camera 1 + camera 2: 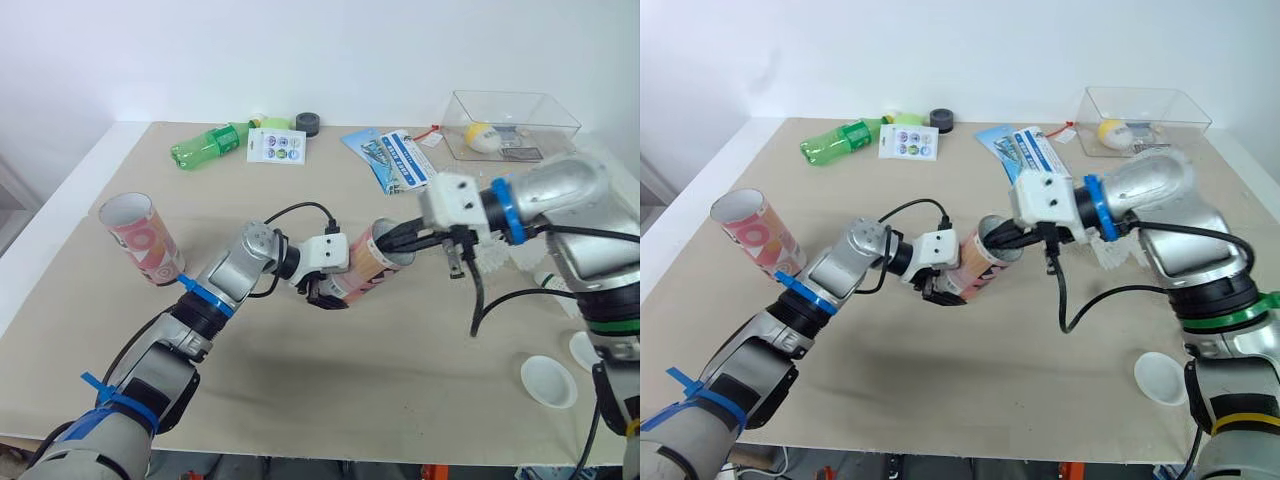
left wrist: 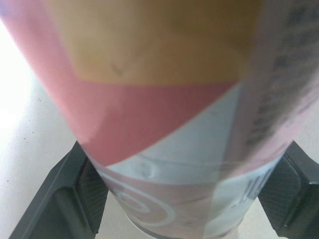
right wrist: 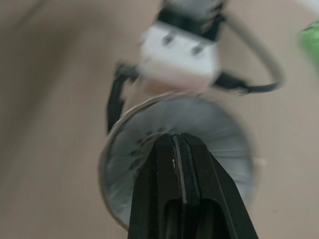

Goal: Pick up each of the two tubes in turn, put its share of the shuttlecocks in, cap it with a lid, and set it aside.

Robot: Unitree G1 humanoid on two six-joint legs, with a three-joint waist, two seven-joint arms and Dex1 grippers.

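left tool is clamped round the lower body of a tube, one finger on each side, as the left wrist view shows. it holds the tube off the counter and tilted, open mouth turned toward the right arm, probably so the other arm can reach straight in. right tool is closed with its two fingers pressed together and nothing between them, its tip right at the tube's mouth. white feathers line the inside of the tube, so my guess is the closed fingers serve as a pusher to seat a shuttlecock deeper.

second tube stands upright and open near the counter's left edge, well apart from the work. a white lid lies flat by the right front edge, within the right arm's reach for capping. some white feathery things, likely loose shuttlecocks, lie just behind the right forearm.

the counter is a pale beige board, matte and flat. along its far side lie a green bottle on its side, a card, a black roll, a blue booklet and a clear box with a yellow ball in it. a plain white wall stands behind.
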